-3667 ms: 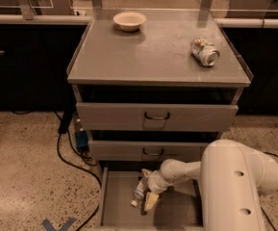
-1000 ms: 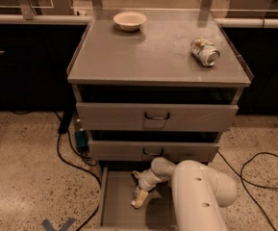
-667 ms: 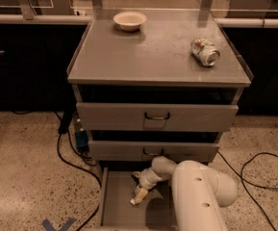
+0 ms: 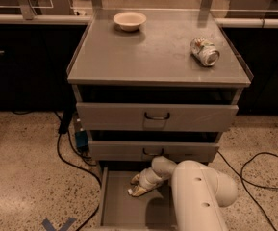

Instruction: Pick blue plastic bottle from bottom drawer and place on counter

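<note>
The bottom drawer [image 4: 121,211] is pulled out at floor level, a shallow grey tray. My gripper [image 4: 139,185] reaches down into its back middle from the white arm [image 4: 196,191] at the lower right. A small pale piece right at the gripper's tip looks like the blue plastic bottle [image 4: 136,191]; the gripper hides most of it, and I cannot tell whether it is held. The counter [image 4: 153,61] is the flat grey cabinet top above.
A crushed silver can [image 4: 205,51] lies at the counter's right and a pale bowl [image 4: 130,20] at its back. Two closed-looking drawer fronts with dark handles [image 4: 157,116] sit above the open drawer. Black cables [image 4: 66,153] trail on the speckled floor on both sides.
Since the earliest frame the arm has swung left, so its white body now covers the drawer's right half. The gripper has stayed at the same spot in the drawer over the last second.
</note>
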Robot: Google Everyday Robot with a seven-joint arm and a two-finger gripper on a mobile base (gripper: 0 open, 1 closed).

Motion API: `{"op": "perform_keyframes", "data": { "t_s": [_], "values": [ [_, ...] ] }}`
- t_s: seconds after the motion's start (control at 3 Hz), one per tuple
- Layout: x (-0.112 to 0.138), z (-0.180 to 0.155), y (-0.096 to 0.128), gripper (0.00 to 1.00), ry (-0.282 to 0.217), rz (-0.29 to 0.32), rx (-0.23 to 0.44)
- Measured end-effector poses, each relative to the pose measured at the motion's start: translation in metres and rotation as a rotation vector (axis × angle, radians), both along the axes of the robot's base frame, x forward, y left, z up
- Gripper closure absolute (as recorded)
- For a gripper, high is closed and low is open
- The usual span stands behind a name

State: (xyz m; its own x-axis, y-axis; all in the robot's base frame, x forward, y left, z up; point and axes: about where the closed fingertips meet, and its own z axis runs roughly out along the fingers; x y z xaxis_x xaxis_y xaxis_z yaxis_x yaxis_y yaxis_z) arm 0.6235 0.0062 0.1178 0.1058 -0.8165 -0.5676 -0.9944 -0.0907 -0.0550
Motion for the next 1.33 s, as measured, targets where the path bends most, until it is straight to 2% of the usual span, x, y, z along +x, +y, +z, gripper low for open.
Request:
{"op": "perform_keyframes", "data": {
  "t_s": [0.33, 0.67, 1.0, 1.33],
  "values": [
    [0.0, 0.0, 0.0, 0.88, 0.0, 0.0, 0.0],
    [0.0, 0.0, 0.0, 1.0, 0.0, 0.0, 0.0],
    [0.0, 0.0, 0.0, 1.0, 0.0, 0.0, 0.0],
    [-0.011, 0.007, -0.004, 1.0, 0.001, -0.001, 0.007]
  ]
}}
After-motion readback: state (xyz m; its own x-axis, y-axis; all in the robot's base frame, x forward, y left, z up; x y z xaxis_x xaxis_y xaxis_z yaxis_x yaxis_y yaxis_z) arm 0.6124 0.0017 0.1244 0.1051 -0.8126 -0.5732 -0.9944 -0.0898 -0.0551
